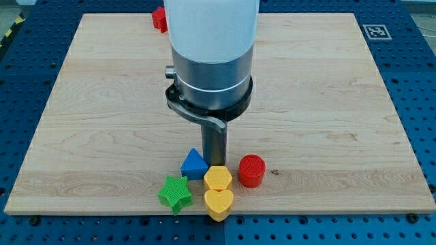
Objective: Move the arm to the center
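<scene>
My arm's white and grey body (211,61) hangs over the middle of the wooden board (102,122). The dark rod comes down from it; my tip (216,165) is just behind the yellow hexagon block (218,178), between the blue triangle block (194,164) on its left and the red cylinder block (251,170) on its right. The very end is partly hidden by the yellow hexagon. A yellow heart block (219,203) lies below the hexagon and a green star block (174,193) lies at the view's lower left of the cluster.
A red block (159,18), partly hidden by the arm, sits near the board's top edge. A fiducial marker (375,31) is at the board's top right corner. The blue perforated table (419,82) surrounds the board.
</scene>
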`<state>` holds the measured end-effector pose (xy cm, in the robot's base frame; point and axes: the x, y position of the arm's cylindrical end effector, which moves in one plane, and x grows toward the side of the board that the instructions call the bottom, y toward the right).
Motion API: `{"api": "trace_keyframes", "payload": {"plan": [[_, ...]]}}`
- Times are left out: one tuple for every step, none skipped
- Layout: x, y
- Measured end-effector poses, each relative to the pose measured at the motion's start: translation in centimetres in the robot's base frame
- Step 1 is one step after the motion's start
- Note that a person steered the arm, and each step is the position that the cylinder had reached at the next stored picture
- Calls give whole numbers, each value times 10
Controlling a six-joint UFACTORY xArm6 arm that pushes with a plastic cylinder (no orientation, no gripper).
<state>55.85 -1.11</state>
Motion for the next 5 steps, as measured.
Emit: {"api": "trace_keyframes", "payload": {"plan": [[-14, 0], [-27, 0], [-29, 0], [-30, 0], [-30, 0]]}}
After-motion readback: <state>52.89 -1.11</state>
